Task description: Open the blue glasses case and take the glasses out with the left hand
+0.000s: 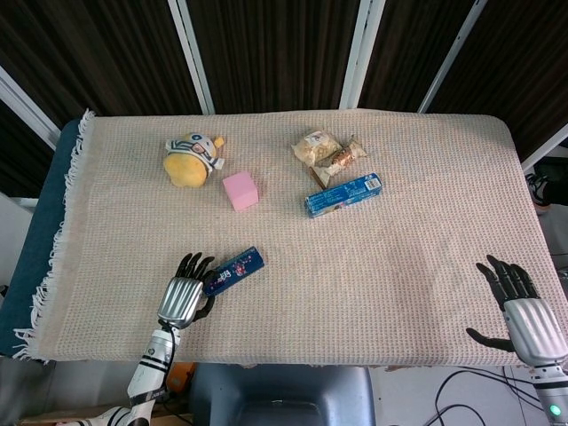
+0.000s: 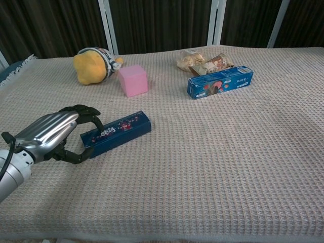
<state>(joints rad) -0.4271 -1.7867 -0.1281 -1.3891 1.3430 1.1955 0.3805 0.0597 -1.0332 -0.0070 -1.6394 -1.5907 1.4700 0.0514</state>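
Dark panelled backdrop behind a table under a beige waffle-weave cloth. Left hand at the near-left edge, fingers curled around the near end of the blue glasses case, thumb low on one side, fingers over the top; judged a bracing grip ahead of prying the lid, since the case lies flat and closed on the cloth. Whether the fingers truly press it cannot be told. Behind, a yellow plush toy, pink cube, snack packets and blue toothpaste box sit well apart, untouched. Right hand hovers at the near-right edge, fingers spread, holding nothing, apparently parked clear.
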